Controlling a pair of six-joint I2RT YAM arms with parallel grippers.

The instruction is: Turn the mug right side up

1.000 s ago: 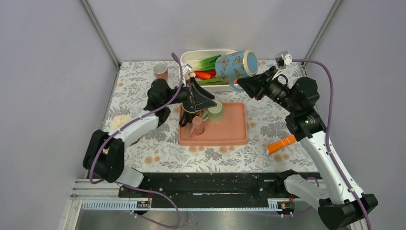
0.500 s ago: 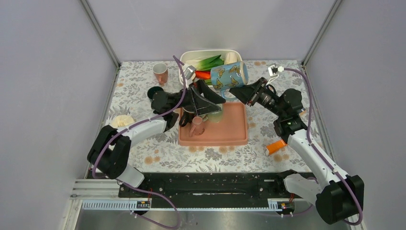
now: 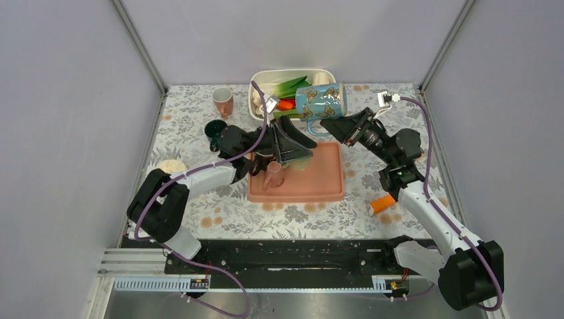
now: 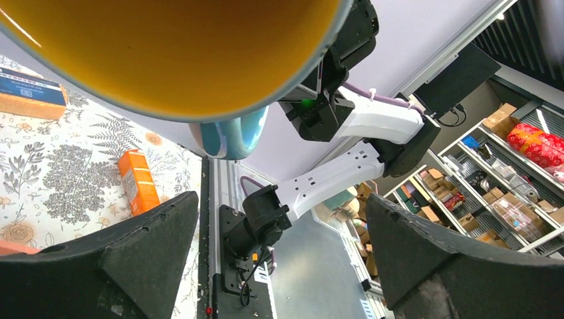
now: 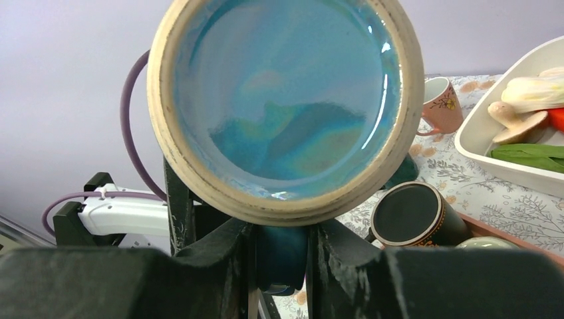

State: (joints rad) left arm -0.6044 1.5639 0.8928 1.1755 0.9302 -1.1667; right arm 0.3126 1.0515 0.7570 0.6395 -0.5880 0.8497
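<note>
The blue butterfly mug (image 3: pixel 321 101) hangs in the air on its side in the upper middle of the top view, over the near rim of the white dish (image 3: pixel 261 78) of vegetables and just beyond the pink tray (image 3: pixel 327 178). The right gripper (image 3: pixel 327 123) is closed on its handle; the right wrist view shows the fingers (image 5: pixel 219 262) pinching the dark handle directly under the mug's glazed base. The mouth faces the left of the frame, towards the left gripper (image 3: pixel 300 139), which is spread wide and holds nothing. From the left wrist view the mug's yellow interior fills the upper left. I judge the turn about half made: lifted and tipped level, not yet upright. The next move calls for bringing the mug to the open left gripper and closing that gripper on it. The mug then has to go down on a bare patch of the table, away from the cups on the tray.
</note>
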